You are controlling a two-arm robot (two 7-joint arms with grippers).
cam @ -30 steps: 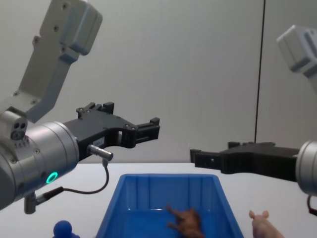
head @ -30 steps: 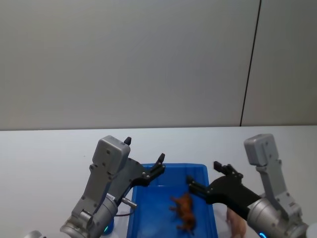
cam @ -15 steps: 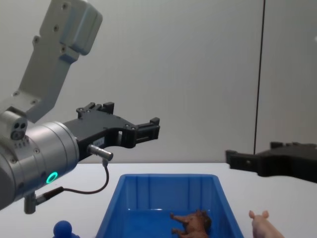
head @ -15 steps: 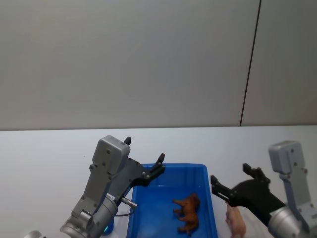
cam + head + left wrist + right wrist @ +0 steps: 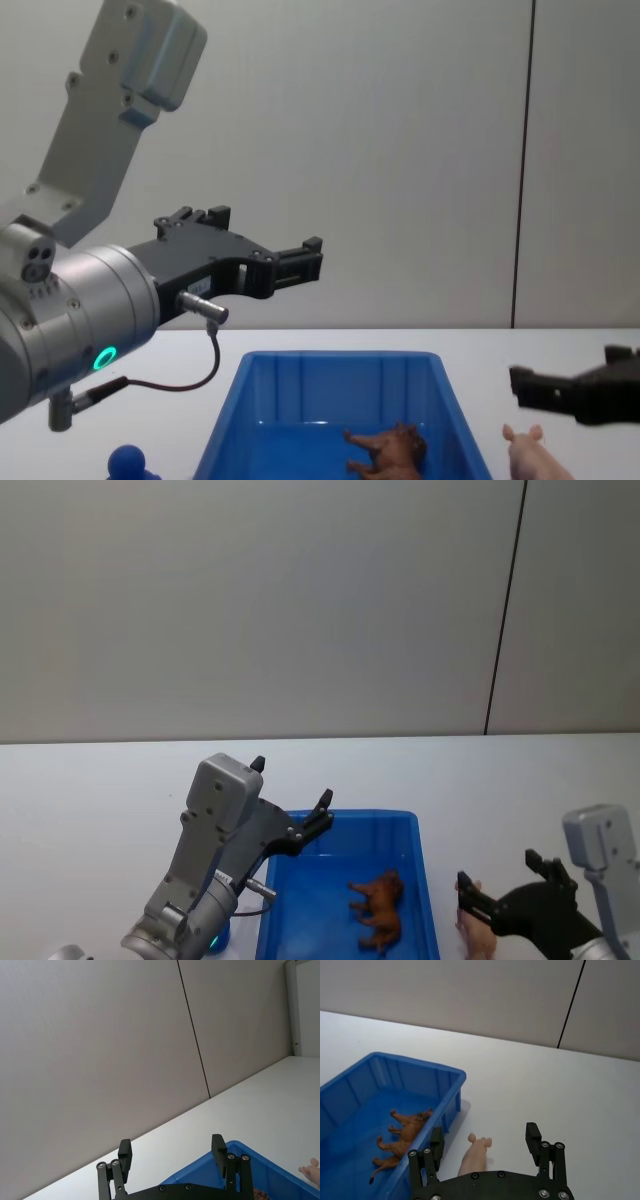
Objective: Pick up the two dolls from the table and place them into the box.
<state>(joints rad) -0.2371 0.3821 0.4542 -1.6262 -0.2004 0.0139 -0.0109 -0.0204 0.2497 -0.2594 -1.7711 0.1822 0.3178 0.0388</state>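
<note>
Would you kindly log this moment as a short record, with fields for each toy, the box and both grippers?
brown animal: lying on its side inside the box
box: blue, open-topped, on the table
pink pig: on the table, just right of the box
blue figure: on the table, left of the box
left gripper: open, empty, raised by the box's left side
right gripper: open, above the pig
left to do: pig not yet in the box
</note>
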